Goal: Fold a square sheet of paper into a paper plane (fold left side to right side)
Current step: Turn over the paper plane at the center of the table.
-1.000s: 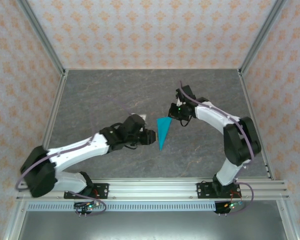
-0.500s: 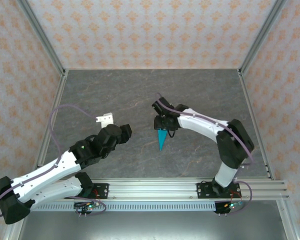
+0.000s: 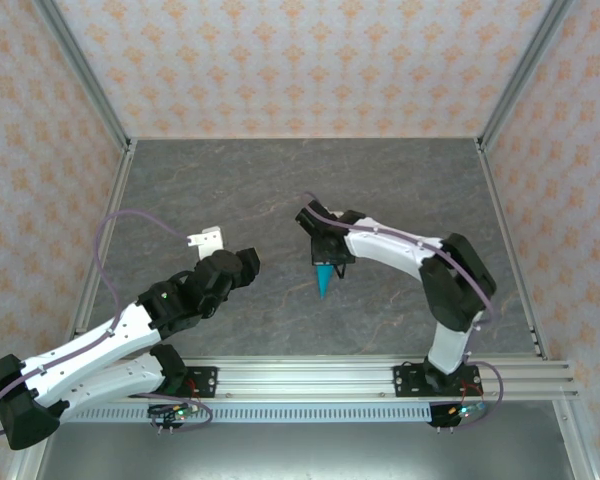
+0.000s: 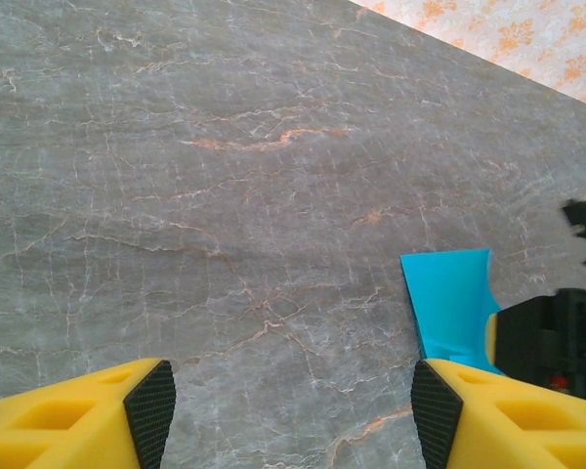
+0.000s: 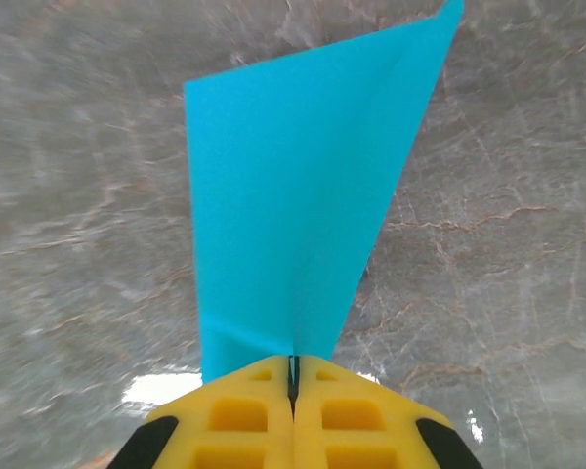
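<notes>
Top camera: the left arm (image 3: 130, 328) reached in from 7 o'clock over the grey table (image 3: 230, 180). The left claw (image 3: 243, 263) aimed toward 2 o'clock and sat well apart from the paper plane (image 3: 325, 283), at the plane's 9 o'clock.

Left wrist camera: the left claw (image 4: 293, 415) was apart, black pads (image 4: 152, 410) spread wide, with nothing between them but bare table (image 4: 225, 195). The blue paper plane (image 4: 447, 301) showed at 3 o'clock in that view. One squared-off end was visible; the rest was hidden behind a yellow finger and a black part of the other claw.

Back on top: the paper plane sat near table centre, tip toward 6 o'clock. The right claw (image 3: 327, 258) was on its 12 o'clock end, touching it. The right arm (image 3: 410, 252) arced in from 4 o'clock.

Right wrist camera: the right claw (image 5: 293, 376) was together, yellow fingers (image 5: 239, 415) pressed to a hairline gap and clamped on the paper plane (image 5: 293, 186). The paper fanned out from the claw toward 12 o'clock, its centre crease ran straight into the jaws, and its far corner was at 1 o'clock. Grey table (image 5: 78, 195) lay underneath. Couldn't tell whether the paper rested on it or hung just above.
</notes>
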